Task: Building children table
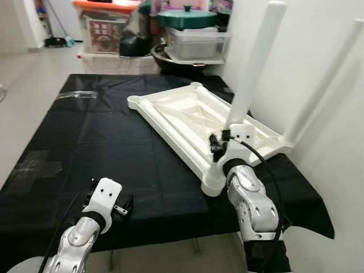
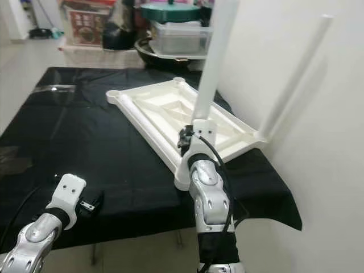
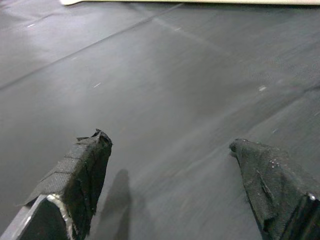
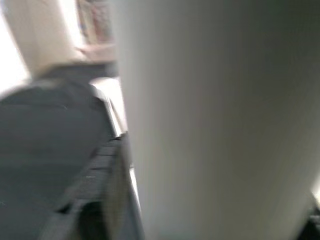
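Observation:
A white plastic table top [image 1: 181, 111] lies upside down on the black-covered table [image 1: 102, 142], toward the right. One white leg [image 1: 327, 79] stands in its near right corner, leaning along the wall. My right gripper [image 1: 218, 142] is open around a second white leg [image 1: 256, 62], which stands nearly upright at the top's near edge, in the near left corner socket [image 1: 213, 185]. The leg's lower end is hidden behind my wrist. In the right wrist view this leg [image 4: 210, 120] is a close blur. My left gripper [image 1: 122, 208] hovers open and holding nothing over the cloth [image 3: 165, 75] near the front edge.
A white wall [image 1: 318, 170] runs close along the right side. Beyond the table's far end stand storage boxes [image 1: 105, 25], a clear tub [image 1: 196, 42] with a green lid [image 1: 187, 17] on it, and a dark pan. Shiny tape patches [image 1: 34, 168] lie on the cloth's left part.

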